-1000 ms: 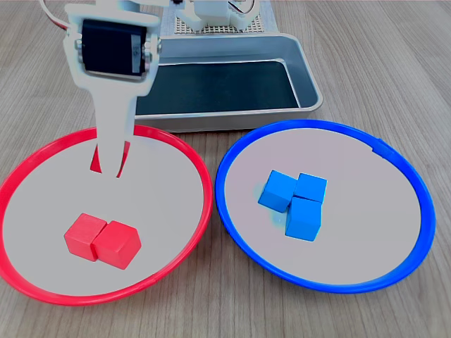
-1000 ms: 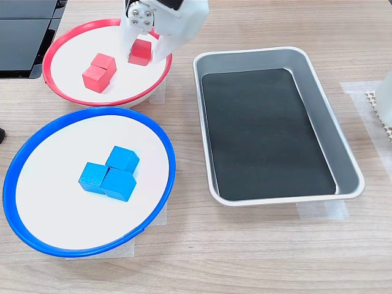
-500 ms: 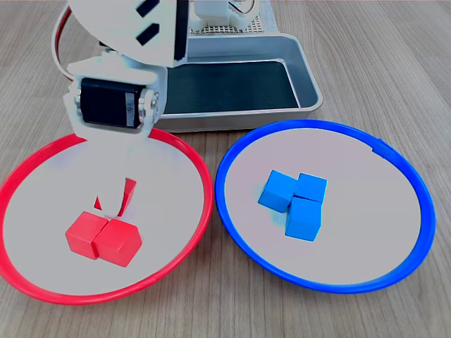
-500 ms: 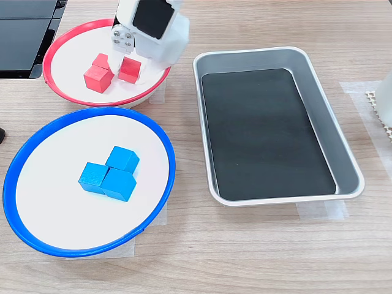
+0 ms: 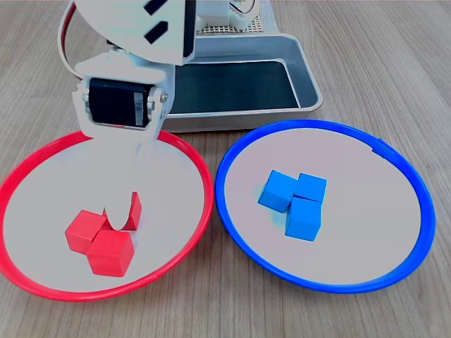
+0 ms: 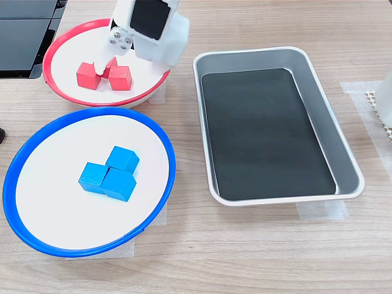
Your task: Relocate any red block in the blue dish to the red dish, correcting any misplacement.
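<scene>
on the wooden surface (image 5: pixel 394 63) sit three containers: a red dish (image 5: pixel 184 165), a blue dish (image 5: pixel 394 165) beside it, and a metal tray (image 5: pixel 306 67) with a dark bottom behind them in the first exterior view.

the red dish holds three red cubes grouped close together. in the first exterior view one cube (image 5: pixel 83 230) lies toward the first exterior view's left, a second cube (image 5: pixel 110 253) sits nearest the camera and touches it, and the red block (image 5: pixel 134 210) sits just behind them, partly hidden by the white fingers (image 5: pixel 118 220). in the second exterior view the same three cubes show in the red dish (image 6: pixel 61 46), with the red block (image 6: pixel 112 63) tucked under the arm (image 6: pixel 149 27).

the blue dish holds three blue cubes (image 5: pixel 294 203) clustered near its middle, touching one another; no red cube shows in it in either exterior view.

the metal tray holds nothing but its dark liner.

the arm reaches down over the red dish, its fingers lowered among the red cubes. the tips stand against the red block, one finger crossing in front of it. whether they clamp the block or stand a little apart from it cannot be told, since the white fingers blend into the pale dish floor.
</scene>
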`<action>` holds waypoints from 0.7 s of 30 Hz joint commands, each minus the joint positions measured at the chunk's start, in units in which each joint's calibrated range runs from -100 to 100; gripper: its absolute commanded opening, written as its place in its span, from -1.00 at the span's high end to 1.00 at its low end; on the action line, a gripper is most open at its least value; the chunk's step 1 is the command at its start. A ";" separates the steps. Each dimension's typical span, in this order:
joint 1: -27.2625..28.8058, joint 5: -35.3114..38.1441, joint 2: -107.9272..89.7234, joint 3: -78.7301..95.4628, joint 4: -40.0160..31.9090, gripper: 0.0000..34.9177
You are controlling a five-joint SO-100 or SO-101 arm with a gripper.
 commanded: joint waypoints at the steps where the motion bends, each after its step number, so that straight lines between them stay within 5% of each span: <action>1: -0.29 -0.05 -5.83 -1.70 2.43 -0.17; 8: -0.94 0.88 -17.86 5.40 4.66 -0.05; 16: -4.24 -2.00 -33.72 18.05 3.83 0.82; 21: -8.00 -4.15 -44.64 32.35 -3.60 0.98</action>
